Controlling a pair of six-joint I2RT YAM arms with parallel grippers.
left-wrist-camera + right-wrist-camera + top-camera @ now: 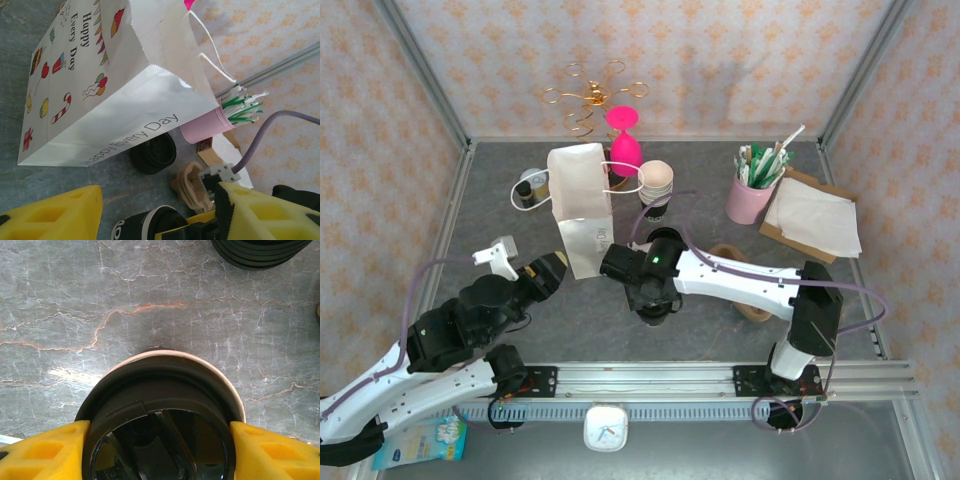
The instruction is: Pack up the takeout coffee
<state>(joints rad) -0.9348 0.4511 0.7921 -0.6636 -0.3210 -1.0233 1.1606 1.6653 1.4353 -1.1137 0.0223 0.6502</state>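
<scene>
- Top view: bright, even overhead light; soft shadows under the arms on the worktop [710,170].
- Left wrist: paper bag [125,100] sharp and brightly lit; left claw [157,200] at 8 o'clock blurred.
- Right wrist: black lid [160,415] glossy, soft-focused; pale glare at 9 o'clock.

You see the takeout coffee [160,405] — black paper cup, round black lid — upright near the middle of the grey table [150,290], between the yellow fingers [272,450] of the right gripper [161,445].

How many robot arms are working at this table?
2. The left arm enters from lower left, its left tool open beside the white paper bag. The right arm enters from lower right, its right tool closed around the lidded cup.
</scene>
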